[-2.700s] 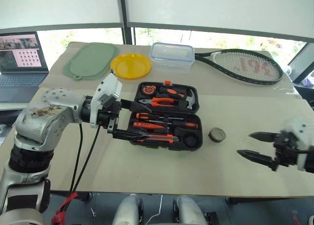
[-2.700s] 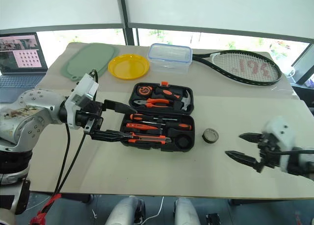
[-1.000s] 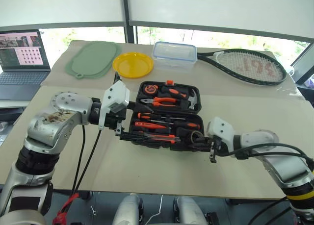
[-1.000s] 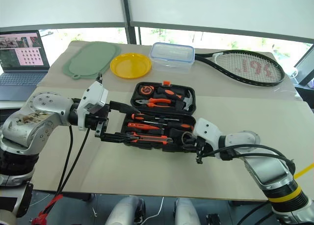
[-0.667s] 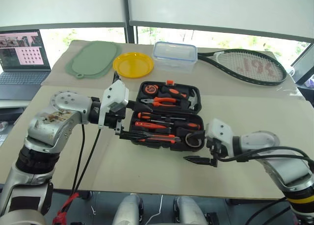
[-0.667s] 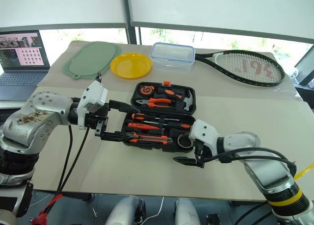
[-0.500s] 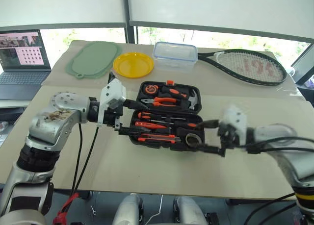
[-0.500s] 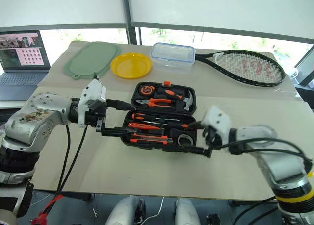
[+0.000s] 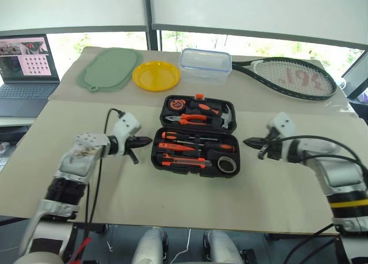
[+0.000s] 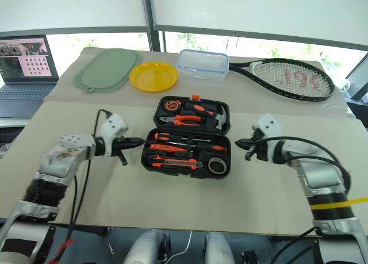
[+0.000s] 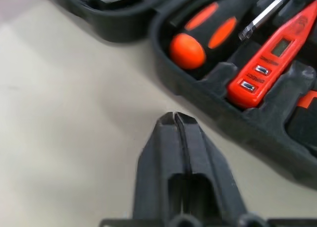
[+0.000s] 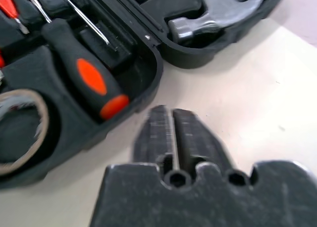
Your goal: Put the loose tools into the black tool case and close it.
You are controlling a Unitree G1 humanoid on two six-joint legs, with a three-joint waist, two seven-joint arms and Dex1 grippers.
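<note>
The black tool case (image 9: 156, 155) lies open in the middle of the table, lid half on the far side. Its near half holds two screwdrivers (image 9: 195, 144), the orange tester pen (image 11: 270, 59), the utility knife (image 9: 179, 160) and the tape roll (image 9: 228, 164) in the right corner. My left gripper (image 9: 145, 142) is shut and empty, low over the table just off the case's left edge. Off the case's right edge my right gripper (image 9: 248, 142) is likewise shut and empty, pointing at the case. One screwdriver handle (image 12: 89, 76) lies close before the right fingers.
Pliers, a tape measure and a hammer (image 12: 218, 14) sit in the lid half. Behind the case are a yellow plate (image 9: 156, 75), a green mat (image 9: 108, 69), a clear blue-rimmed box (image 9: 205, 64) and a racket (image 9: 290, 77). A laptop (image 9: 26, 65) stands far left.
The tape roll went from the table into the case's near right corner. Both grippers have drawn back from the case to its sides, dropped low, and closed.
</note>
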